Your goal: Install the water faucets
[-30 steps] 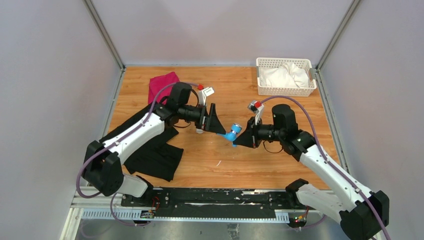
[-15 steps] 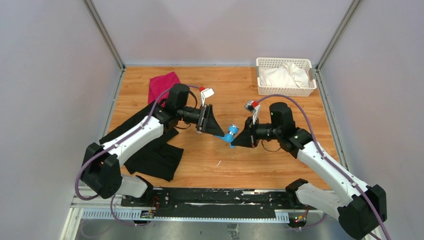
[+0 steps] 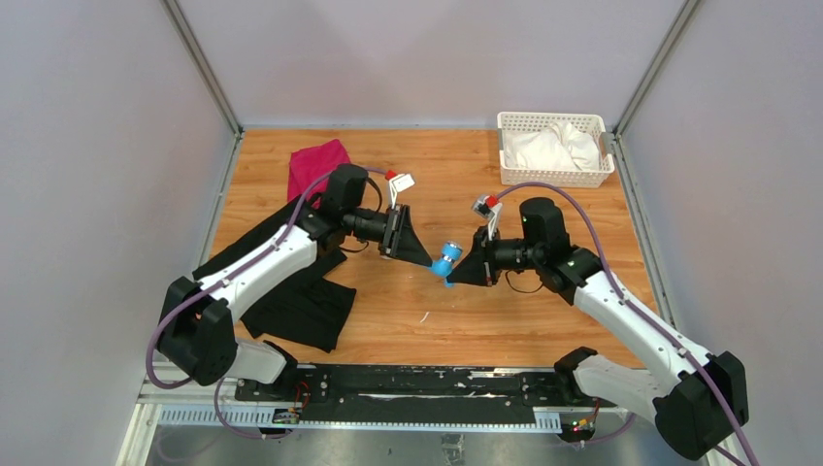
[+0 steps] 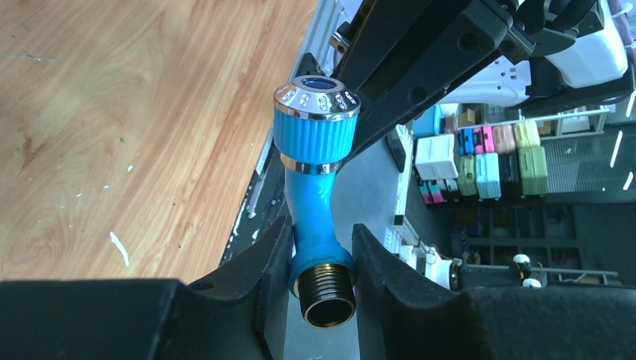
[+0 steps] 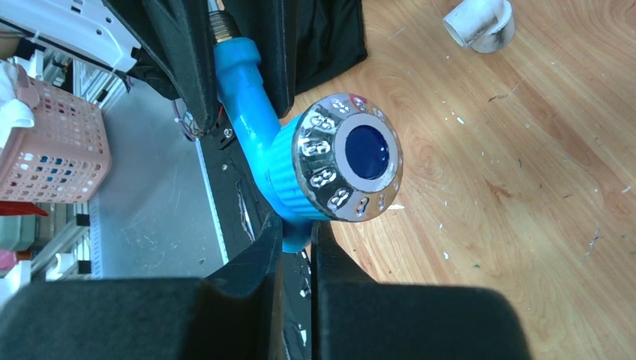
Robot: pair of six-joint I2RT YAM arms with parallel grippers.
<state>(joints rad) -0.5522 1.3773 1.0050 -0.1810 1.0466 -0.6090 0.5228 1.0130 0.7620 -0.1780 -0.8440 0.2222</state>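
Well left of small bright blue plastic tap [image 3: 447,259] with silvery round knob: crumpled black cloth [image 3: 301,301], magenta cloth [image 3: 312,165]. Just left: left gripper [image 4: 321,251], nearly closed, pinching threaded end. Just right: right gripper [image 5: 296,236], narrowly parted, clamping body below knob. Beneath: bare wooden tabletop [image 3: 408,311], 1 short white pipe fitting [image 5: 480,22] nearby. Far right and behind: white lattice basket [image 3: 553,116] near back edge.

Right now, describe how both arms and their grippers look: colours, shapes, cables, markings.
Both the left arm and right arm have white link shells with black joints. A purple cable loops along each. The left gripper and right gripper are matte black, with broad wedge-shaped fingers. A small red-and-white part sits at each wrist.
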